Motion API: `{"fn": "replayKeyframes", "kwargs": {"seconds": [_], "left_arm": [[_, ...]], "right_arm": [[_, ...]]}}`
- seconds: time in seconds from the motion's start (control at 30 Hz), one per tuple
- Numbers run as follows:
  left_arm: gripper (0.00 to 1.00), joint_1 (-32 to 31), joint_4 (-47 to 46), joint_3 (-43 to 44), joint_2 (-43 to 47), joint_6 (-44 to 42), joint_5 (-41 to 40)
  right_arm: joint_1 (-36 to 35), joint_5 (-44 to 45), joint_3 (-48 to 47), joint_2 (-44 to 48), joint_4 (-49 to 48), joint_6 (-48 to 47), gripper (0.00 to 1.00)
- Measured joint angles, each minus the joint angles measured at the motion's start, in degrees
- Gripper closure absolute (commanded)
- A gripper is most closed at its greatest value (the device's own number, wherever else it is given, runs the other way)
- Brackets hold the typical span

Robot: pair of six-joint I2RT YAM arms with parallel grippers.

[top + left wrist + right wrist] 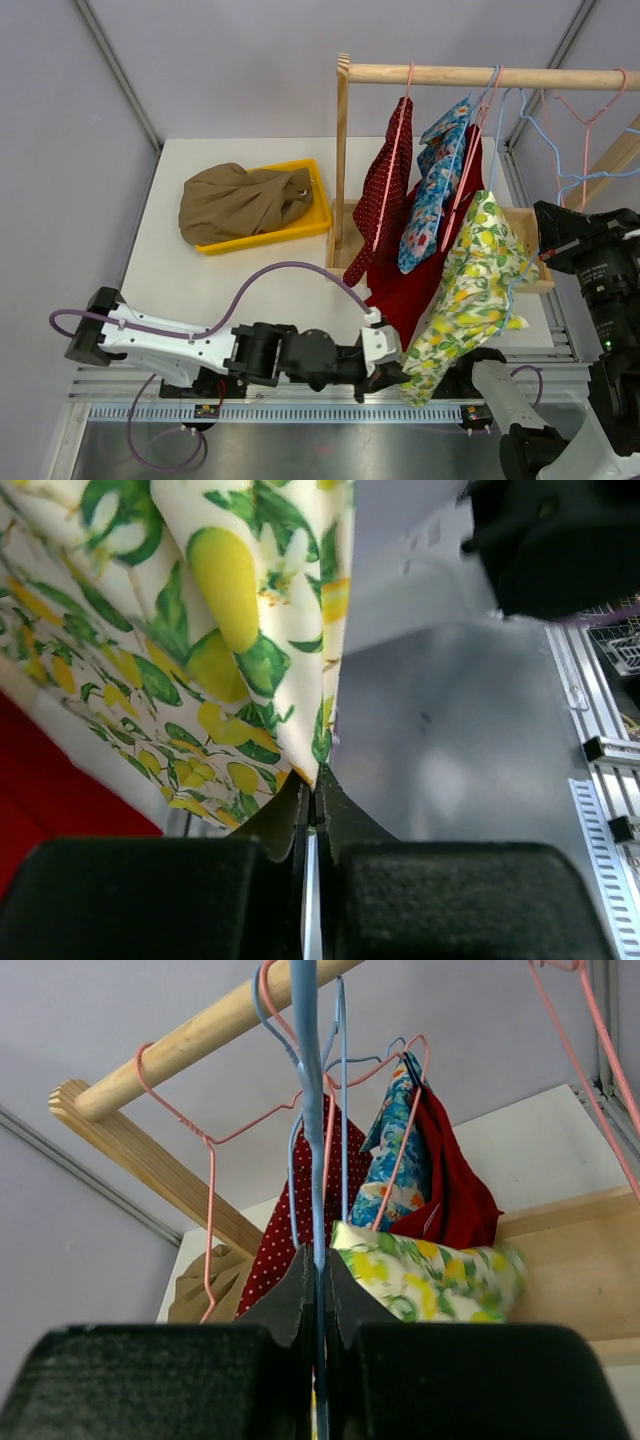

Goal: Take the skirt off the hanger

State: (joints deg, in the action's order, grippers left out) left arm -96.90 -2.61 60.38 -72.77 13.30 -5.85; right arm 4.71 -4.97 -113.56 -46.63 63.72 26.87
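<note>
The skirt, white with a lemon and leaf print, hangs from a blue wire hanger on the wooden rod. My left gripper is low at the near table edge, shut on the skirt's bottom hem. The left wrist view shows the hem corner of the skirt pinched at the tips of that gripper. On the right, my right gripper is shut on the hanger's wire. In the right wrist view the blue hanger runs straight up from the gripper, with the skirt just beyond.
A red polka-dot garment and a plain red one hang on pink hangers, and a blue floral one on a blue hanger, beside the skirt. Bare pink and blue hangers hang further right. A yellow tray holding brown cloth sits back left.
</note>
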Motion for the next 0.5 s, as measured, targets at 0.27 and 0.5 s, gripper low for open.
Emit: {"fn": "replayKeyframes", "kwargs": {"seconds": [0.27, 0.5], "left_arm": [[1.0, -10.6, 12.5, -17.4, 9.7, 15.1, -12.7], [1.0, -16.6, 25.2, -19.0, 12.4, 24.9, -23.3]], "right_arm": [[-0.3, 3.1, -3.1, -8.8, -4.7, -3.0, 1.0], [-0.3, 4.6, -9.0, -18.5, -5.7, -6.3, 1.0]]}}
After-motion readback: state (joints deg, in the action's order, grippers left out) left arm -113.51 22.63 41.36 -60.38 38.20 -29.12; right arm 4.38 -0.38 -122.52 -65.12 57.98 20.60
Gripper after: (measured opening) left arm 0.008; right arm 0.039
